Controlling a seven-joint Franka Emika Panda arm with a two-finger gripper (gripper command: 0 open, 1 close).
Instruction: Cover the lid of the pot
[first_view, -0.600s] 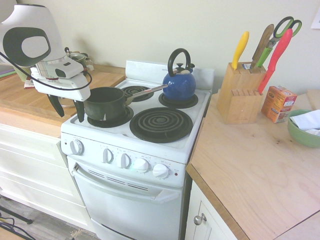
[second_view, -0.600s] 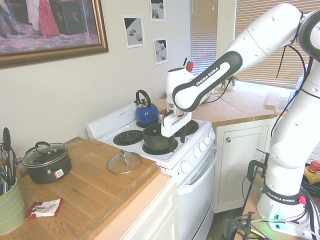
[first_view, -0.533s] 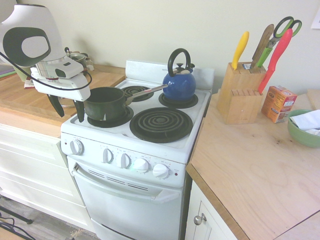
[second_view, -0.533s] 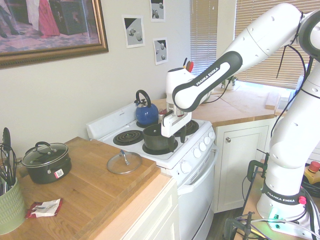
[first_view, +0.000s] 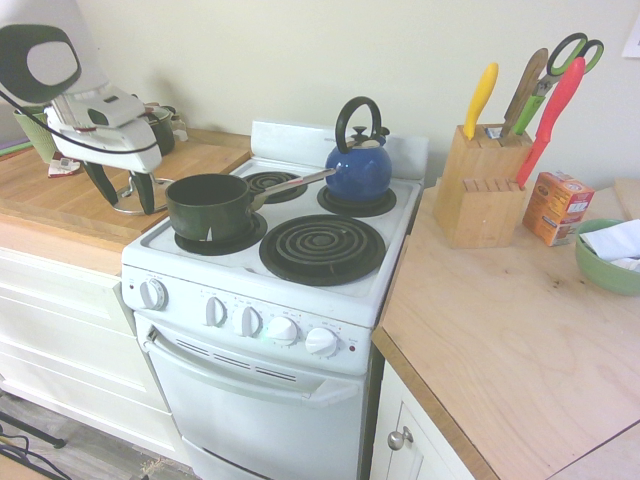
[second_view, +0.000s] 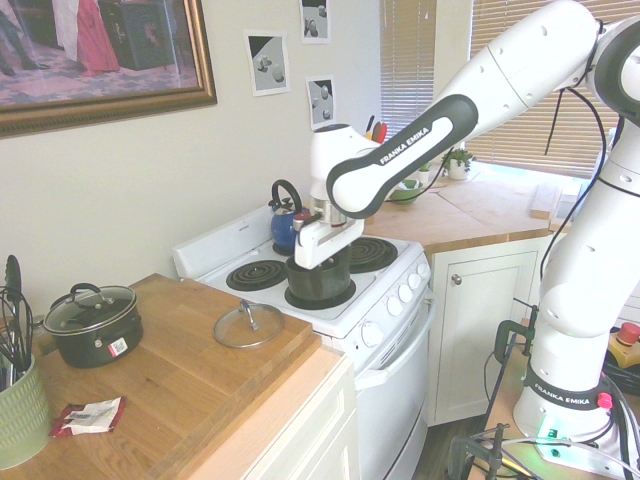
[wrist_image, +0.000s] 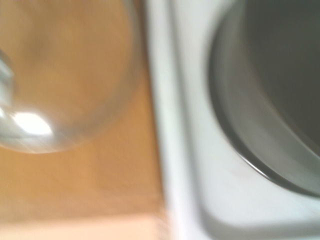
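Hovering open and empty, the end effector (first_view: 118, 190) hangs just short of the lid (second_view: 248, 326), beside the pot (first_view: 208, 206).

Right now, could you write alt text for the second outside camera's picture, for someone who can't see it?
A white robot arm's open gripper hangs beside a dark saucepan on a white stove. A round glass lid lies on the wooden counter beside the stove, with a blue kettle on a back burner.
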